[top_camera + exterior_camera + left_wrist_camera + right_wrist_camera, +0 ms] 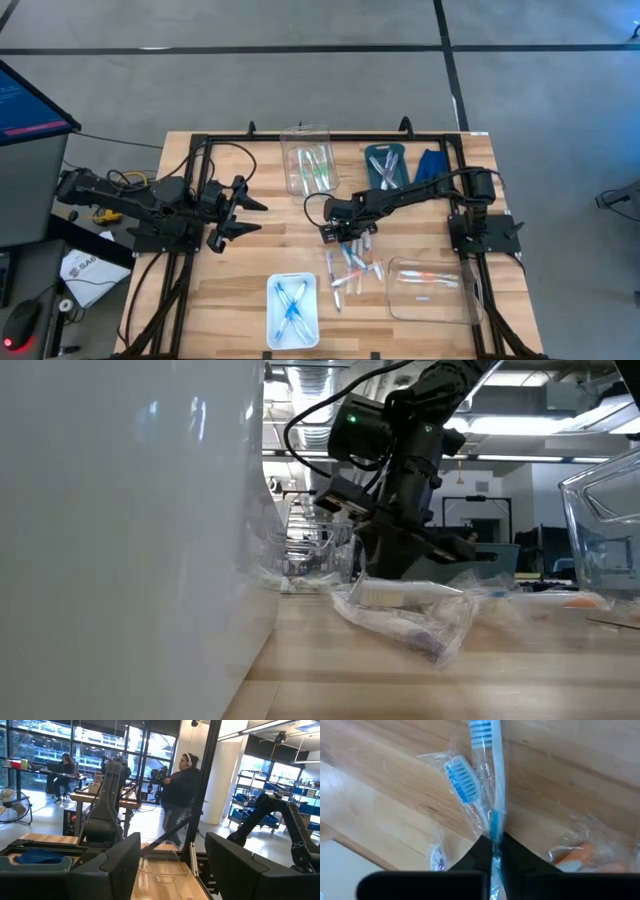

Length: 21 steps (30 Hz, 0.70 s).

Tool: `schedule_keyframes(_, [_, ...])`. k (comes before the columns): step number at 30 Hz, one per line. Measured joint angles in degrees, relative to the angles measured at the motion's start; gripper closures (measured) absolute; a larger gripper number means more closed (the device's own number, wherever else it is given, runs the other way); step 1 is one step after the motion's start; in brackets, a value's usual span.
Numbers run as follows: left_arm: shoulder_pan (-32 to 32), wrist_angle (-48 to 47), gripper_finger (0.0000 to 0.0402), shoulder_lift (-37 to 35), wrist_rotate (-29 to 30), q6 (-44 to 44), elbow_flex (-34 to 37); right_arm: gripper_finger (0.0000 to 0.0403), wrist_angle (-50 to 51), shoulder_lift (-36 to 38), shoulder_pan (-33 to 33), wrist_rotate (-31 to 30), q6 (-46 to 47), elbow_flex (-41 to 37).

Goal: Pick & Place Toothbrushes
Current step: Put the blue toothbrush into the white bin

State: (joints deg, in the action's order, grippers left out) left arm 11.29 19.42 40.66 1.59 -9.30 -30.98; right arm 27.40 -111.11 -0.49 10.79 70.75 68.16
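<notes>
While pinched by the handle between the closed fingers of right gripper [494, 851], thin blue-and-clear plastic toothbrush in crinkly wrapper [490, 780] lying on wooden table [580, 785] at mid-table. Judged light, stiff, slippery; mid-handle hold advisable. Left gripper [232, 212] partly open, holding nothing.

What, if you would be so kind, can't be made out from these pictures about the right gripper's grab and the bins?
- High view: the right gripper covers the pile where it grips; which toothbrush it took is too small to tell.
- Right wrist view: the blue toothbrush shows pinched between shut fingers, its handle end cut off by the edge.
- Low view: a white bin close to the lens blocks the table's left side.
- Left wrist view: open left gripper; no toothbrushes in sight.
</notes>
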Motion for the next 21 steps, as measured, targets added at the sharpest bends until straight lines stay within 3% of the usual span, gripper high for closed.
schedule_keyframes(5, [0.0,0.0,0.0183,0.0,0.0,0.0,0.0,0.0368,1.1,0.0,0.0,0.1,-1.5,0.0])
schedule_keyframes(12, [0.0,0.0,0.0183,0.0,0.0,0.0,0.0,0.0390,2.0,2.1,0.1,-0.7,-2.4,0.0])
schedule_keyframes(16, [0.0,0.0,0.0183,0.0,0.0,0.0,0.0,0.0380,4.1,5.3,-0.3,-4.0,-4.2,0.0])
schedule_keyframes(21, [0.0,0.0,0.0183,0.0,0.0,0.0,0.0,0.0397,5.8,10.8,-1.0,-9.7,-9.7,0.0])
